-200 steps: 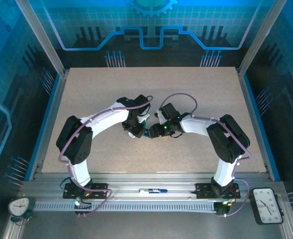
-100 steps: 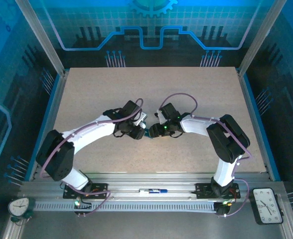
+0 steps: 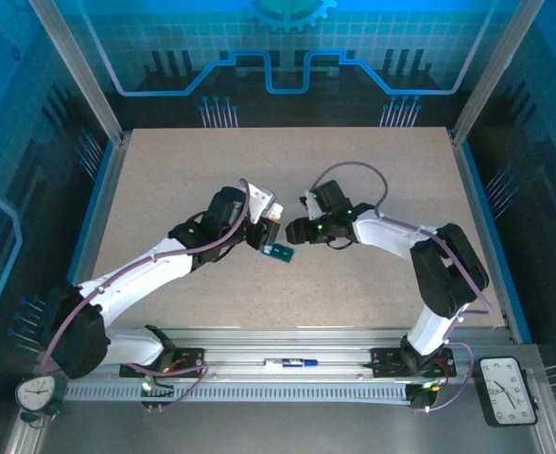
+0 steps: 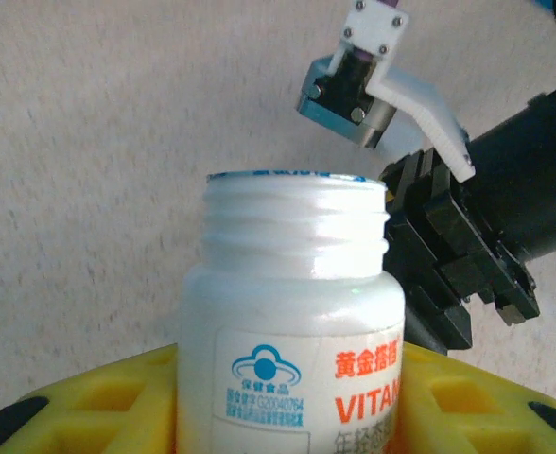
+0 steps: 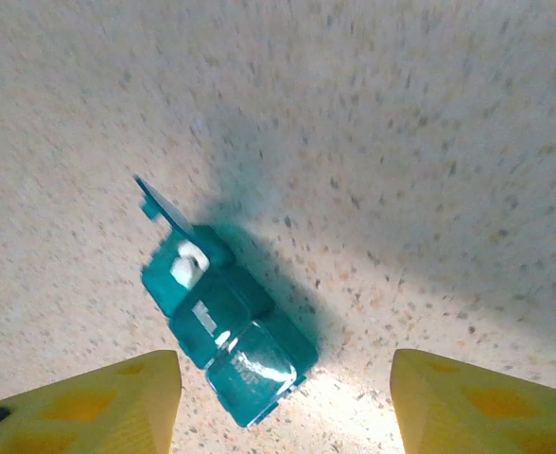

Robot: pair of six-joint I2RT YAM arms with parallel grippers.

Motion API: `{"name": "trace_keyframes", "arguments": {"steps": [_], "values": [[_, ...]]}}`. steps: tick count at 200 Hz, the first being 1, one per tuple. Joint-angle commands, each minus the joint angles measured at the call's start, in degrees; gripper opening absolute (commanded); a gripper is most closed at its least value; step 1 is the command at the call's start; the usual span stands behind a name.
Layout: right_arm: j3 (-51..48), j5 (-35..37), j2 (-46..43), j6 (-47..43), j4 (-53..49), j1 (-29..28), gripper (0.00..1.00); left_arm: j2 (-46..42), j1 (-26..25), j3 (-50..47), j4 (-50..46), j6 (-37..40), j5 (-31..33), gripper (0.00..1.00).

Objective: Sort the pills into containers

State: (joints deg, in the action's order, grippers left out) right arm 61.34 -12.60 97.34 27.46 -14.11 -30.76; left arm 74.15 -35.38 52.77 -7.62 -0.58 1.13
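The teal container [image 5: 226, 317] lies flat on the table, a short strip of compartments. Its far lid [image 5: 169, 213] stands open and two white pills sit in that compartment; the other lids look closed. My right gripper [image 5: 283, 378] hovers above it, open, with its yellow fingers [image 5: 117, 397] wide apart and holding nothing. My left gripper [image 4: 292, 383] is shut on a white uncapped vitamin bottle [image 4: 292, 312], whose mouth points toward the right arm. From above, the container [image 3: 280, 252] sits just below the two grippers, left [image 3: 267, 232] and right [image 3: 292, 230].
The right arm's black wrist and its camera [image 4: 354, 90] are close beyond the bottle's mouth. Speckled beige tabletop [image 3: 373, 170] stretches all around. A metal rail [image 3: 287, 362] runs along the near edge, with clocks at both corners.
The left arm has stretched out and up over the table, carrying the bottle slightly farther from the near edge. The right gripper has risen a little over the teal container.
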Motion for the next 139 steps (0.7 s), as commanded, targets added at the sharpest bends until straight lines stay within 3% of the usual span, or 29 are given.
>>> {"name": "trace_keyframes", "arguments": {"steps": [1, 38, 81, 139], "values": [[2.1, -0.4, -3.4, 0.4, -3.3, 2.8, 0.62, -2.8, 0.3, -1.3, 7.8, 2.9, 1.2, 0.0], [5.0, 1.1, -5.5, -1.5, -8.8, 9.2, 0.66, -5.5, 0.4, -4.4, 18.0, 7.3, 0.7, 0.0], [9.8, 9.4, -4.0, -5.5, -16.9, 15.2, 0.71, -5.7, 0.7, -9.1, 33.1, 11.4, -2.9, 0.0], [17.6, 17.2, 5.4, -9.5, -26.6, 16.8, 0.78, -2.2, 2.0, -9.4, 40.7, 12.6, -7.0, 0.01]]}}
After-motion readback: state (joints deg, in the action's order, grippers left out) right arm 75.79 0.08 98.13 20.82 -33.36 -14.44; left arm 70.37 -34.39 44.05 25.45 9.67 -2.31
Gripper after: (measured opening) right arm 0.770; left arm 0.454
